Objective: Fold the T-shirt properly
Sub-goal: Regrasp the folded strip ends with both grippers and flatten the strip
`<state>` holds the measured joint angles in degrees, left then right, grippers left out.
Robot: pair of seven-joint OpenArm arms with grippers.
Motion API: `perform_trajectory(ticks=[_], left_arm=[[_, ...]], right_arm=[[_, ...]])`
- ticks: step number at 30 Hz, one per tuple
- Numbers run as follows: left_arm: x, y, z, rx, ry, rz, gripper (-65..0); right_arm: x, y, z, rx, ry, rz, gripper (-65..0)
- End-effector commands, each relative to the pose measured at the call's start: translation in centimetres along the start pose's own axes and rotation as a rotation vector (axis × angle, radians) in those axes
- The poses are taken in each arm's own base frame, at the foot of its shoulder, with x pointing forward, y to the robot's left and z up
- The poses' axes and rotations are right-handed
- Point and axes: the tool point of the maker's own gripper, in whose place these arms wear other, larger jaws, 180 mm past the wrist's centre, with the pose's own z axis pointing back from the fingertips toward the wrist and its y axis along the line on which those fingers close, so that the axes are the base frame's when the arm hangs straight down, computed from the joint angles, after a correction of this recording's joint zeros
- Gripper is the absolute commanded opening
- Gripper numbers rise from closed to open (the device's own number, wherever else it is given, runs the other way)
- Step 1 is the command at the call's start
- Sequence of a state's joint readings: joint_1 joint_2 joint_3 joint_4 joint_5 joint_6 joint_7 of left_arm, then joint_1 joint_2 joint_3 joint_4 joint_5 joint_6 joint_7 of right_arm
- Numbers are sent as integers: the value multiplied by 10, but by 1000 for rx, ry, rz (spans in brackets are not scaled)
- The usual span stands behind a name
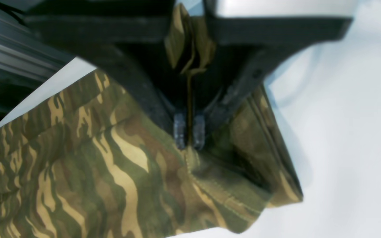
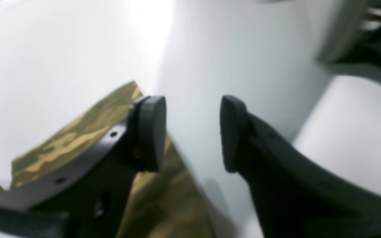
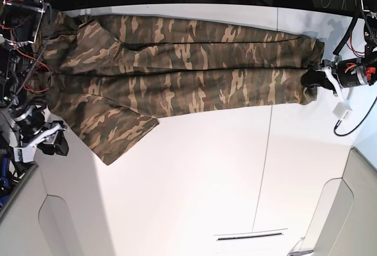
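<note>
The left claw (image 1: 189, 132) is closed on a pinch of the T-shirt (image 1: 124, 165) — a thin fold of the camouflage cloth runs up between its two fingertips. Just below the tips lies a stitched hem, bent over on itself, with plainer olive fabric showing in the folds beside it.

The right claw (image 2: 193, 132) stands open, its fingers well parted, with nothing between them but a view of the pale surface. In its wrist view a corner of the shirt shows behind and beside one finger; whether finger and cloth touch, I cannot tell.

Further out, the shirt lies stretched across the white table (image 3: 194, 179), along the side far from the base camera's near edge. Long creases run lengthwise through the body, and the end by the left claw is gathered to a narrow edge. At the other end a sleeve-like flap sticks out toward the middle of the table — flat, near the right claw, its short edge angled.

The right arm (image 3: 26, 85) comes in at the left of the base view, the left arm (image 3: 359, 62) at the right. Slim dark outlines mark the table's nearer part.
</note>
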<state>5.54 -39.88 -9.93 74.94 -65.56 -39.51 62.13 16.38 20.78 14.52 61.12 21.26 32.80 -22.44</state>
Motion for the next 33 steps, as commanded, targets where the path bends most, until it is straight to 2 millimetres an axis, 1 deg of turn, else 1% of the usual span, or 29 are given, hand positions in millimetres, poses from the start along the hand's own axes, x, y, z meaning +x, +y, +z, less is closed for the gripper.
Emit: perform_trajectory(ticks=[1, 5, 8, 10, 16, 21, 22, 23, 24, 25, 27, 29, 33], left_arm=[[16, 1, 9, 2, -43, -27, -650], [17, 1, 9, 2, -47, -27, -650], [18, 0, 9, 1, -51, -27, -650], [19, 0, 9, 1, -55, -27, -650], [19, 0, 9, 1, -59, -27, -650], [19, 0, 9, 1, -59, -27, -650], [19, 0, 9, 1, -59, -27, -650], [19, 0, 9, 1, -59, -27, -650], [20, 0, 9, 1, -60, -27, -650], [20, 0, 9, 1, -63, -27, -650], [22, 0, 9, 1, -68, -28, -650], [22, 0, 10, 1, -70, -29, -650], [23, 0, 10, 1, -71, -30, -650]], right_arm=[[21, -1, -5, 7, -45, 13, -382], [-7, 18, -27, 56, 56, 12, -382], [-25, 33, -34, 80, 107, 36, -382], [-33, 42, -36, 97, 123, 35, -382], [-39, 61, -41, 135, 123, 15, -383], [-40, 70, -44, 150, 123, 2, -387], [-41, 72, -45, 153, 122, 1, -397], [-41, 72, -45, 154, 122, 0, -423], [-40, 72, -45, 155, 120, 1, -464], [-39, 72, -45, 154, 119, 3, -519], [-36, 72, -44, 153, 110, 5, -650], [-29, 74, -44, 157, 93, 10, -650], [-8, 81, -39, 177, 64, 20, -650]])
